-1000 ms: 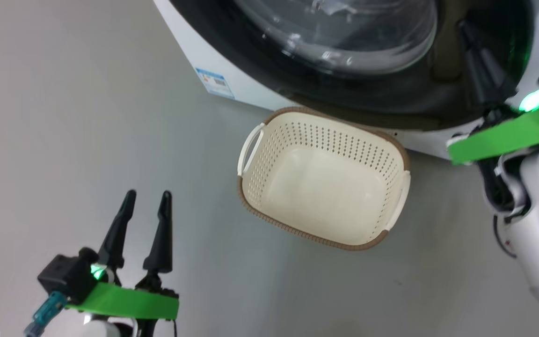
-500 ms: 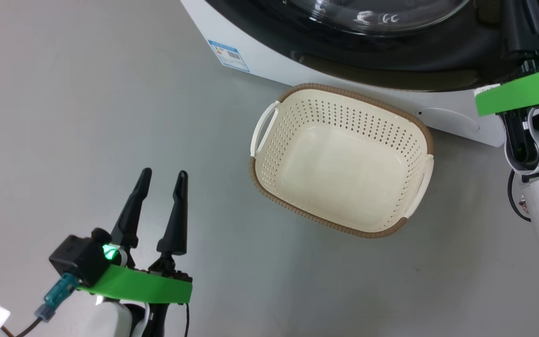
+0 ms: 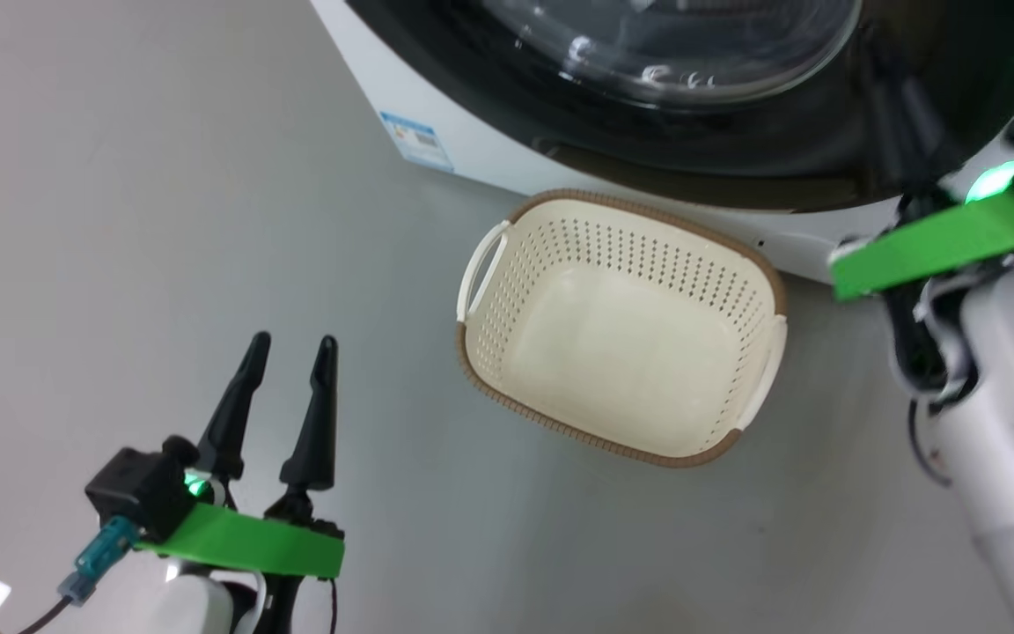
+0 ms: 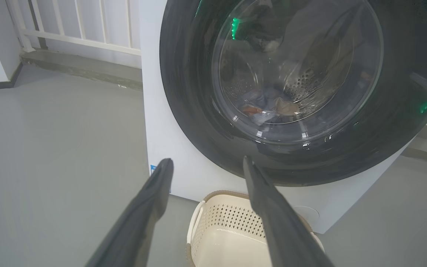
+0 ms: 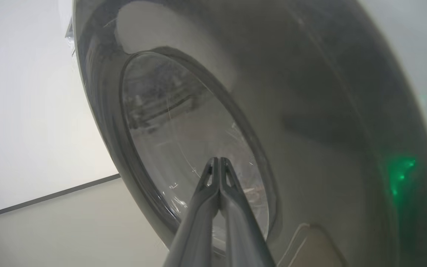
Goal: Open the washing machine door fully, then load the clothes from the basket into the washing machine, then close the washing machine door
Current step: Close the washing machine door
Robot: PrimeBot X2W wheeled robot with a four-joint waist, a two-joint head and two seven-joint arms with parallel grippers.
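In the head view, the left gripper (image 3: 293, 342) sits at seven o'clock over the grey floor (image 3: 120, 220), its two dark fingers spread apart with nothing between them. Near the middle, a little toward four o'clock, the basket (image 3: 507, 299) stands on the floor with no cloth in it, its far rim just in front of the washing machine (image 3: 472, 167), whose blue label (image 3: 416, 141) is at the basket's eleven o'clock. The washing machine door (image 3: 736, 167) spans twelve to two o'clock and looks shut against the machine's front. In the left wrist view, the clothes (image 4: 265, 107) lie low in the drum behind the glass, at six o'clock of the window. At two o'clock in the head view is the right gripper (image 5: 219, 160), fingers pressed together and empty, close up to the door's black rim. Whether they touch it I cannot tell.
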